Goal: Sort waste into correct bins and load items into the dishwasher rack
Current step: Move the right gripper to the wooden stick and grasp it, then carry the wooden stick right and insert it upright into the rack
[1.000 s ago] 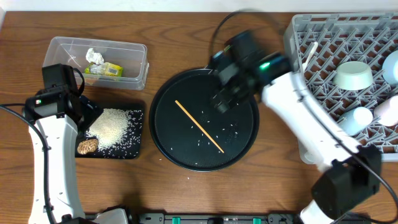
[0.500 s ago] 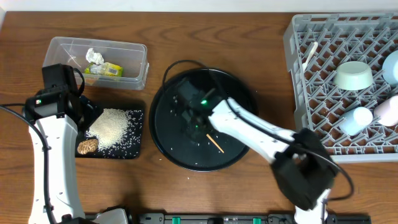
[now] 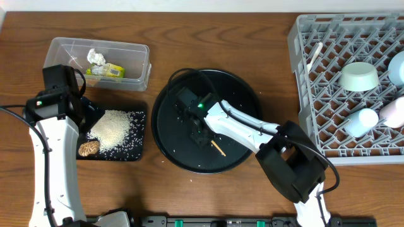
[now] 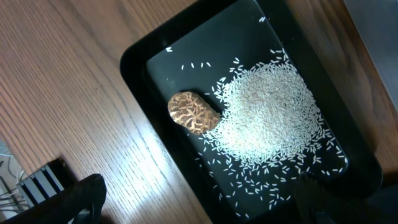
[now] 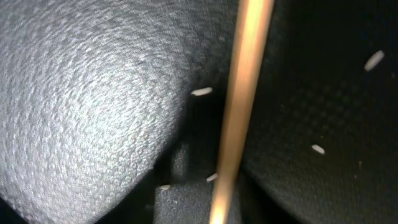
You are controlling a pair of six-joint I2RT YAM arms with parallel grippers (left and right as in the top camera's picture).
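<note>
The thin wooden chopstick lies on the large round black tray. My right gripper is down on it, so only its lower right end shows from above. In the right wrist view the chopstick runs straight up the middle, too close to show the jaws. My left gripper is open over the shallow black tray, which holds a rice pile and the brown lump. The clear tub holds the tissue and the wrapper.
The grey rack at the right holds the mint-white bowl, the white spoon, a blue cup and a pink-white cup. Stray rice grains lie on the round tray.
My right arm swung from the tray's far rim down onto the middle of the chopstick. The chopstick lies where it did. The left arm has not moved.
</note>
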